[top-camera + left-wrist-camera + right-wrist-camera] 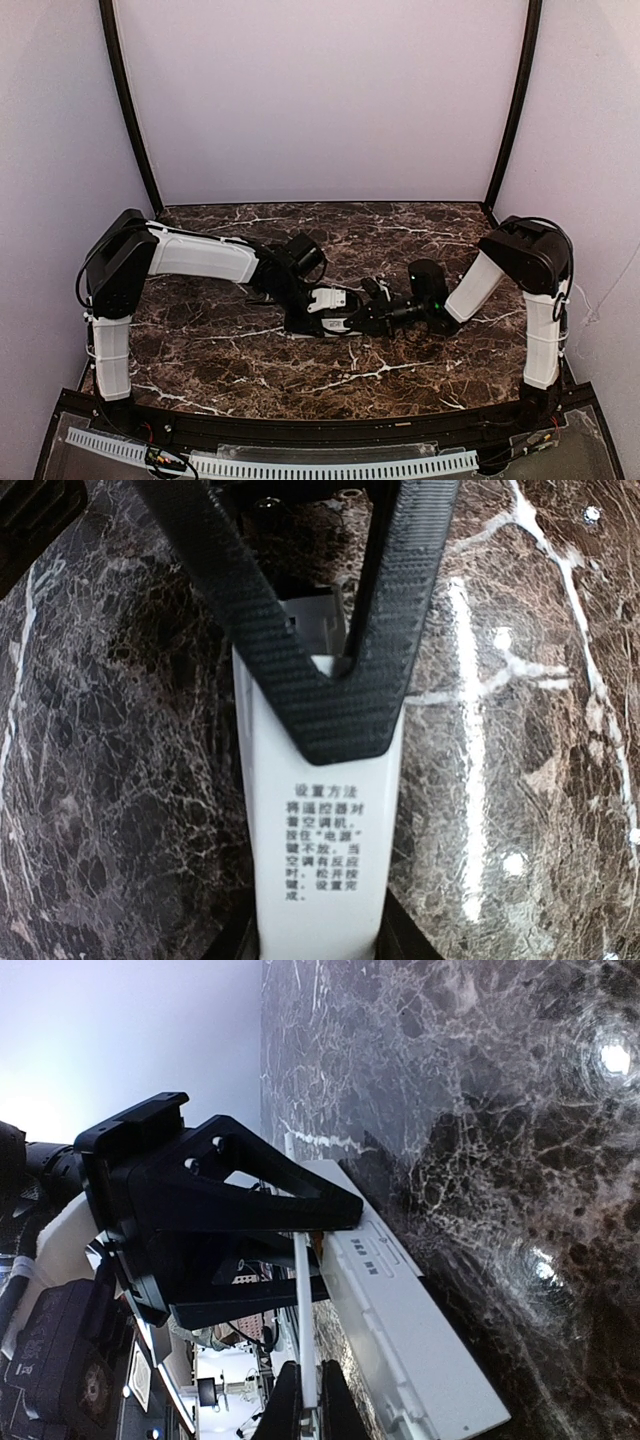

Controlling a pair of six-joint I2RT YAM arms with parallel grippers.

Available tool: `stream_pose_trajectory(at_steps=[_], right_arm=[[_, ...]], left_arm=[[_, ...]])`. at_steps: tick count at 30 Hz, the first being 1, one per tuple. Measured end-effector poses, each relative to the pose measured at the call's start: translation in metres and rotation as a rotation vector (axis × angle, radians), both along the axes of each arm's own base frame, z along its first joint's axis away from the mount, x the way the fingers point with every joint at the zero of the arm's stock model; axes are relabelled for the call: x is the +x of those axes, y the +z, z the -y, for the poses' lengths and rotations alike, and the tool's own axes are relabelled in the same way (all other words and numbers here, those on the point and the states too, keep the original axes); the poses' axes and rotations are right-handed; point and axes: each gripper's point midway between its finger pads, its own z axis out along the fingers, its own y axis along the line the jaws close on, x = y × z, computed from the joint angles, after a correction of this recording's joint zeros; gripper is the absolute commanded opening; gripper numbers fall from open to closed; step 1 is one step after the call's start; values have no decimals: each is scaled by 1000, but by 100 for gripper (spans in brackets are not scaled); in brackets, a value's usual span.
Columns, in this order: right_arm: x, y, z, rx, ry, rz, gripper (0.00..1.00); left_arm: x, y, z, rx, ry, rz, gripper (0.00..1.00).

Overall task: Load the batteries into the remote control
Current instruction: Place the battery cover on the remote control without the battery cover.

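Note:
The white remote control (320,830), printed text on its back, lies on the marble between the two arms (328,299). My left gripper (318,945) is shut on it, a finger against each long side. Its grey battery recess (315,620) shows at the far end. My right gripper (312,1400) is shut on a thin white plate (303,1310) seen edge-on, held just off the remote body (420,1330). One right finger (340,710) lies over the remote. A red-orange sliver (318,1243), possibly one battery, shows beside the plate. The other battery is hidden.
The dark veined marble table (400,240) runs back to pale walls with black corner posts (130,110). A perforated white strip (300,465) lies along the near edge. Both grippers (355,310) meet at mid-table.

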Motion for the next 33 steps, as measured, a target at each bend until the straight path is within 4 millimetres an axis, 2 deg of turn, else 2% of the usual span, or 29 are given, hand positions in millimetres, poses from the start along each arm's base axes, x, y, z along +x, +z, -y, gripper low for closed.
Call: stream_pose_trajectory(at_steps=[12, 18, 27, 33], right_arm=[[2, -1, 1, -38, 12, 13, 8], [6, -1, 6, -68, -8, 17, 23], [8, 4, 11, -95, -28, 39, 32], [8, 12, 23, -116, -54, 70, 38]], left_arm=[[0, -1, -1, 7, 5, 4, 27], [0, -1, 1, 8, 2, 10, 26], [0, -1, 0, 9, 2, 12, 23], [0, -1, 0, 9, -2, 13, 25]])
